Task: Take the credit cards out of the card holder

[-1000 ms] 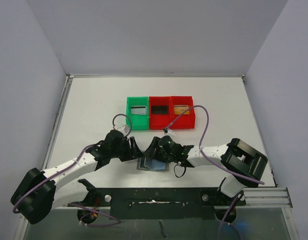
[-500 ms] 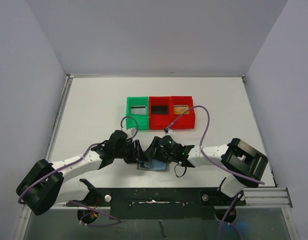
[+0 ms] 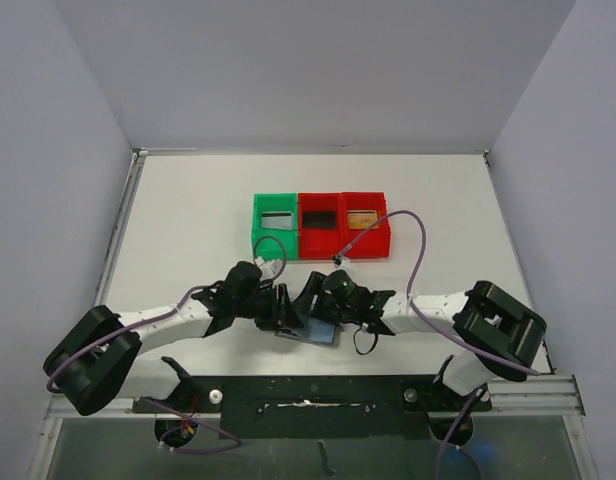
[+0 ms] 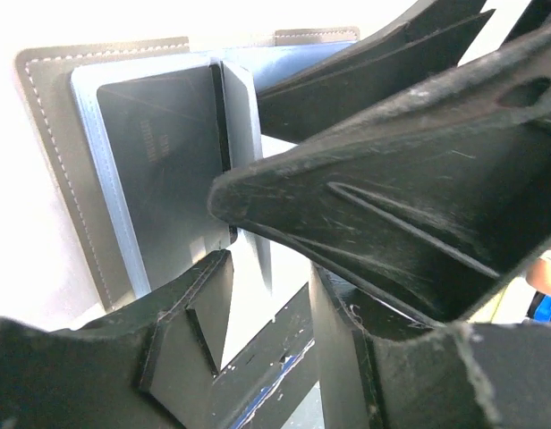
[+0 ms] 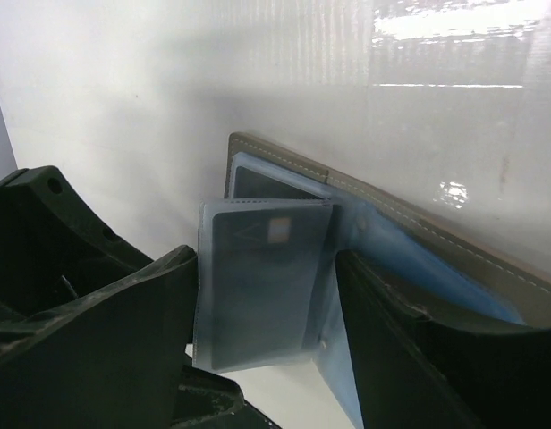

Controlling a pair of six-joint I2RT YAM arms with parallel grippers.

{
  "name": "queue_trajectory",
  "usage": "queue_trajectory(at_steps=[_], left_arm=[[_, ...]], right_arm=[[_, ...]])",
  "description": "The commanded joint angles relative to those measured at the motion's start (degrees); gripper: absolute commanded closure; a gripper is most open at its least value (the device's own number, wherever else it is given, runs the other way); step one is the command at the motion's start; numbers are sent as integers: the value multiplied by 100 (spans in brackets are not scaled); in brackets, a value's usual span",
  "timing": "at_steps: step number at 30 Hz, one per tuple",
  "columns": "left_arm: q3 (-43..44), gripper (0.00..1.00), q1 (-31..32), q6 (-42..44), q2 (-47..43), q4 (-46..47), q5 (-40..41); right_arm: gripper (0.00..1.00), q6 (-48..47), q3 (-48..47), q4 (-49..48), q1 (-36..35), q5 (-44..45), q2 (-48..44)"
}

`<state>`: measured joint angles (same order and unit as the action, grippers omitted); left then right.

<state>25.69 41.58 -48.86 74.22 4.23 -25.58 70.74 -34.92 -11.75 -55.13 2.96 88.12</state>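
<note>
The card holder [image 3: 313, 331] lies open near the table's [image 3: 188, 200] front edge, the right gripper [image 3: 312, 301] parted astride a sleeved dark card [image 5: 262, 286], the left gripper [image 3: 285, 310] round a pocket leaf [image 4: 249, 268], pinching or not I can't tell, so a pull may drag the whole thing.

Your left arm [image 3: 153, 325] lies low and stretched toward the middle, its elbow swung out to the left. The left end effector [image 3: 285, 308] points to the right. Your right arm [image 3: 433, 303] mirrors it from the other side, and the right end effector [image 3: 313, 300] points left, its tip just beside the left one's tip. On the left wrist camera the two fingers [image 4: 392, 206] leave a narrow gap; you cannot tell whether they are pinching. On the right wrist camera the fingers [image 5: 97, 340] stand clearly apart.
</note>
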Motion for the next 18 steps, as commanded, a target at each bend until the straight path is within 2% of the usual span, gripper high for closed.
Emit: queue_trajectory(at_steps=[1,5,11,15,18], left_arm=[[354,60,38,104,92,810,-104],[466,59,79,104,345,1062,-333],[884,58,354,219,805,1131,-486],[1044,57,573,290,777,985,-381],[1007,57,572,401,482,516,120]], right_arm=[[35,-112,11,354,-34,219,-607],[29,-38,23,835,-5,633,-1071],[28,281,91,1818,24,1328,-1751],[31,413,277,2143,59,1538,-2254],[36,405,431,2027,107,1436,-2526]])
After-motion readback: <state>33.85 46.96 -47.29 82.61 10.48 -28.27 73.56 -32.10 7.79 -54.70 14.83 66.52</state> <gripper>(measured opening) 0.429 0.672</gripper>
